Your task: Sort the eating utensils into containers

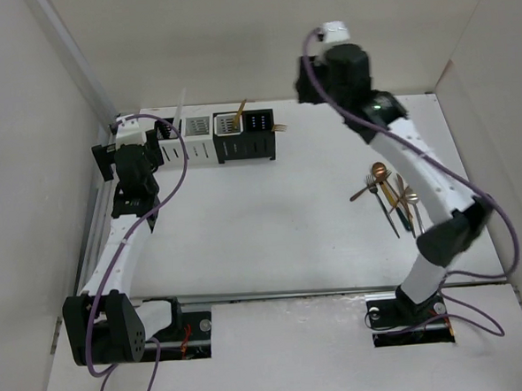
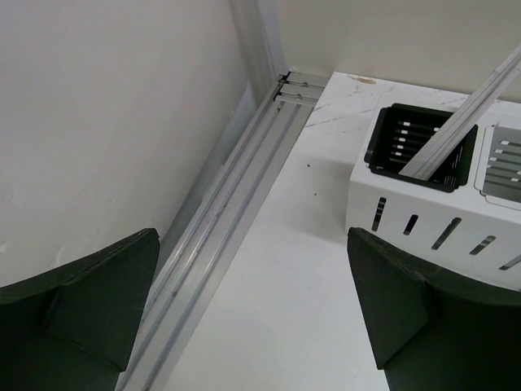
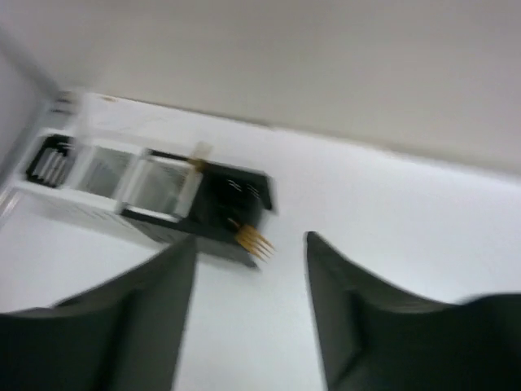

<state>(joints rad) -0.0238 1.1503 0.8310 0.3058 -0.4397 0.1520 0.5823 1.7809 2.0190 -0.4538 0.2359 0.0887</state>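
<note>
Four containers stand in a row at the back left: two white caddies (image 1: pixel 187 145) and two black caddies (image 1: pixel 247 136). A thin white stick (image 1: pixel 182 105) stands in the leftmost caddy, and also shows in the left wrist view (image 2: pixel 464 122). A gold utensil handle (image 1: pixel 241 109) stands in the third caddy. Gold fork tines (image 1: pixel 281 128) poke out beside the rightmost black caddy (image 3: pixel 232 208). Several loose utensils (image 1: pixel 390 196) lie at the right, among them a copper spoon (image 1: pixel 379 169). My left gripper (image 2: pixel 252 244) is open and empty, left of the white caddy (image 2: pixel 423 212). My right gripper (image 3: pixel 251 244) is open and empty, raised, facing the fork tines (image 3: pixel 254 238).
Cardboard walls enclose the table on the left, back and right. A metal rail (image 2: pixel 236 195) runs along the left edge beside the white caddy. Purple cables (image 1: pixel 182 178) hang along both arms. The right arm (image 1: pixel 438 193) arches over the loose utensils.
</note>
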